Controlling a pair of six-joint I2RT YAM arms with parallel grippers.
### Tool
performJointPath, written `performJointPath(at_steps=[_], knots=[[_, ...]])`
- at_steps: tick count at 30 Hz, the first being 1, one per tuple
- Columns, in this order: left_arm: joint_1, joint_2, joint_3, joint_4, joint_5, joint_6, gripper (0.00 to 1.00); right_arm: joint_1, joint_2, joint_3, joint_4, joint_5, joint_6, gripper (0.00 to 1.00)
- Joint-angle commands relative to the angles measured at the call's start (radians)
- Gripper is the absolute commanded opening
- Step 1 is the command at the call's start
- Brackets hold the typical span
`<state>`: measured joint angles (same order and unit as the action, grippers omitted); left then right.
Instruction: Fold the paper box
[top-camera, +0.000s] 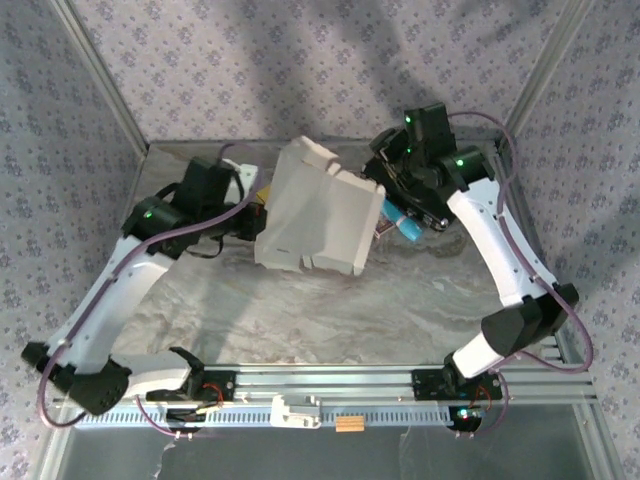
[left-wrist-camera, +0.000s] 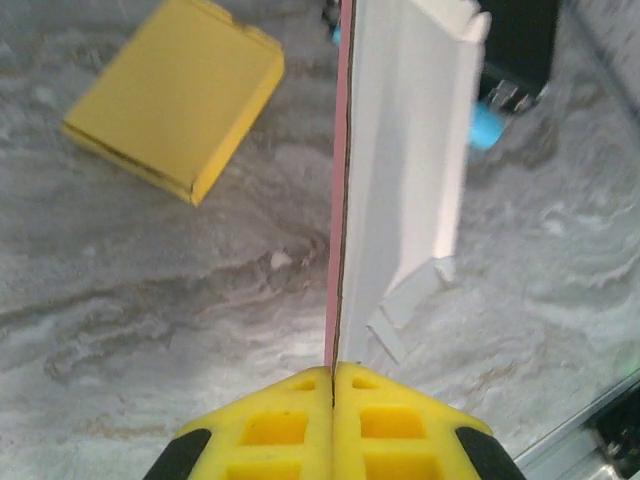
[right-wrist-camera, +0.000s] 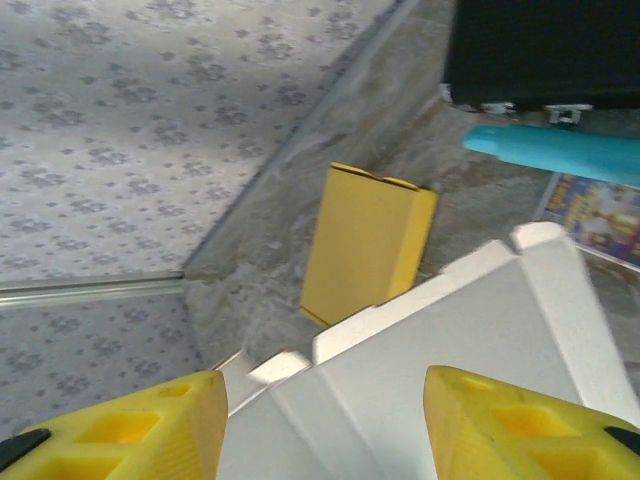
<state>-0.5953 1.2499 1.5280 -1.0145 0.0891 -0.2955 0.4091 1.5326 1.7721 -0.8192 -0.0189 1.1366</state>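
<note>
The white paper box (top-camera: 315, 210) is partly folded and held up off the table, tilted. My left gripper (left-wrist-camera: 333, 370) is shut on its thin edge, which shows pink on one side; in the top view the left gripper (top-camera: 256, 213) is at the box's left side. The box panel (left-wrist-camera: 400, 150) rises straight ahead of those fingers. My right gripper (right-wrist-camera: 322, 400) is open, its yellow fingers spread over the white panel (right-wrist-camera: 450, 350) without clamping it. From above, the right gripper (top-camera: 384, 200) is at the box's right edge.
A flat yellow box (left-wrist-camera: 175, 95) lies on the marble table behind the paper box, near the back wall (right-wrist-camera: 365, 245). A light blue item (right-wrist-camera: 560, 155) and a printed card (right-wrist-camera: 600, 215) lie by the right arm. Patterned walls close in the back and sides.
</note>
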Motion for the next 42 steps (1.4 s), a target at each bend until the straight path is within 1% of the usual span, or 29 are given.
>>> performJointPath(at_steps=[1, 3, 6, 11, 16, 18, 20, 22, 25, 27, 29, 32, 34, 37, 38, 39, 41, 42], knots=[[0.008, 0.082, -0.014, -0.072, -0.018, 0.049, 0.00, 0.020, -0.059, -0.082, -0.023, 0.017, 0.041, 0.56], [0.003, 0.133, -0.015, -0.053, -0.076, 0.074, 0.00, 0.024, -0.077, -0.142, 0.022, -0.011, 0.076, 0.57], [-0.008, 0.209, 0.000, -0.013, -0.108, 0.134, 0.00, 0.024, -0.085, -0.189, 0.062, -0.051, 0.116, 0.57], [-0.038, 0.339, 0.066, 0.007, -0.111, 0.251, 0.00, 0.059, -0.060, -0.199, 0.079, -0.070, 0.177, 0.56], [-0.081, 0.399, 0.094, 0.044, -0.104, 0.355, 0.00, 0.108, 0.001, -0.169, 0.082, -0.075, 0.275, 0.55], [-0.083, 0.411, 0.096, 0.062, -0.094, 0.369, 0.00, 0.126, 0.031, -0.133, 0.060, -0.060, 0.284, 0.55], [-0.083, 0.431, 0.117, 0.054, -0.095, 0.380, 0.00, 0.138, 0.061, -0.095, 0.007, -0.050, 0.295, 0.55], [-0.088, 0.452, 0.144, 0.042, -0.097, 0.391, 0.00, 0.148, 0.084, -0.079, -0.001, -0.052, 0.309, 0.55], [-0.103, 0.471, 0.176, 0.035, -0.119, 0.411, 0.00, 0.147, 0.123, -0.095, 0.052, -0.092, 0.353, 0.54], [-0.115, 0.479, 0.189, 0.034, -0.135, 0.424, 0.00, 0.141, 0.163, -0.077, 0.061, -0.128, 0.365, 0.52], [-0.124, 0.488, 0.199, 0.028, -0.153, 0.432, 0.00, 0.140, 0.197, -0.024, 0.034, -0.134, 0.351, 0.50], [-0.130, 0.506, 0.222, 0.009, -0.170, 0.434, 0.00, 0.150, 0.240, 0.071, -0.047, -0.102, 0.302, 0.51], [-0.135, 0.515, 0.236, 0.002, -0.179, 0.436, 0.00, 0.154, 0.260, 0.087, -0.067, -0.100, 0.289, 0.51], [-0.143, 0.521, 0.252, 0.001, -0.188, 0.440, 0.00, 0.144, 0.294, 0.071, -0.092, -0.137, 0.293, 0.50], [-0.146, 0.524, 0.260, -0.001, -0.189, 0.441, 0.00, 0.141, 0.304, 0.063, -0.092, -0.159, 0.292, 0.49], [-0.150, 0.529, 0.267, -0.008, -0.193, 0.444, 0.00, 0.135, 0.310, 0.053, -0.077, -0.171, 0.288, 0.46], [-0.158, 0.536, 0.278, -0.015, -0.201, 0.451, 0.00, 0.129, 0.317, 0.054, -0.064, -0.179, 0.282, 0.39], [-0.161, 0.540, 0.284, -0.020, -0.207, 0.451, 0.00, 0.128, 0.322, 0.065, -0.067, -0.173, 0.282, 0.38]])
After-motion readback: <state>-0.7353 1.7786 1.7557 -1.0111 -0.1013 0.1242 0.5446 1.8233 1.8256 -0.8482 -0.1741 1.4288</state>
